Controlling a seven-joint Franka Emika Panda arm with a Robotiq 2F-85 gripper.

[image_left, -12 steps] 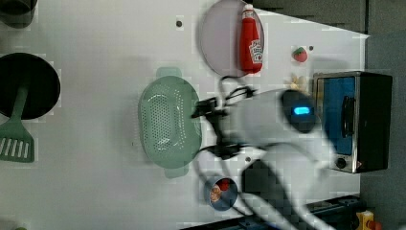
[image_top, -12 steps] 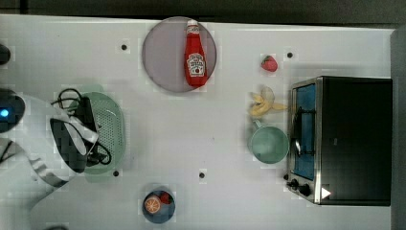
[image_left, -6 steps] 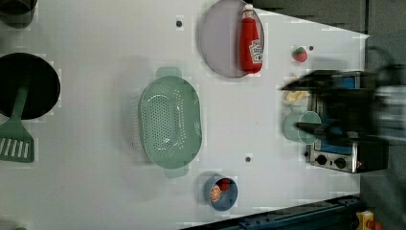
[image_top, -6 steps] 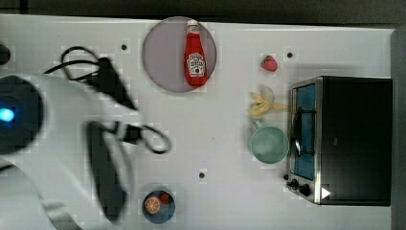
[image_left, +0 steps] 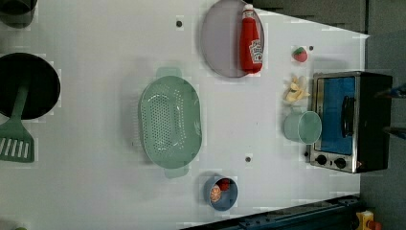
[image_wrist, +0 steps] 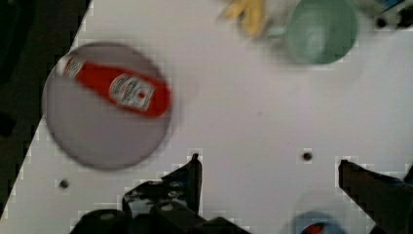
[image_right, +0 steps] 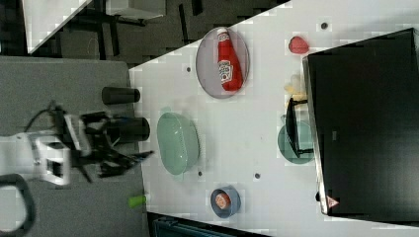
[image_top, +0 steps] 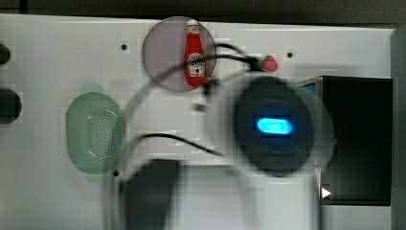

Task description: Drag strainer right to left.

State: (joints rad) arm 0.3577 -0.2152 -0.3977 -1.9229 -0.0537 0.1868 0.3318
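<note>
Table point(image_left: 95, 191): white, flat, dotted with small dark holes; dark floor beyond the edges.
Strainer point(image_left: 170, 123): pale mint-green oval, perforated centre, end tabs; resting free at the left view's middle, well apart from the toaster oven point(image_left: 349, 122), near the plate point(image_left: 222, 40).
Handling, as a judgement: thin plastic, likely light and fairly stiff, smooth underneath, so apt to slide easily and also to tip or skid if pushed high.
Hold, as a judgement: rim wall or an end tab, one finger inside the bowl and one outside, kept low.
Gripper point(image_wrist: 268, 168): jaws spread wide, holding nothing, over bare table between plate and small blue bowl point(image_left: 220, 192); not at the strainer.
Counts: one strainer, one green cup point(image_left: 302, 127), one plate, one ketchup bottle point(image_left: 250, 40), one blue bowl, one toaster oven, one spatula point(image_left: 16, 139).
</note>
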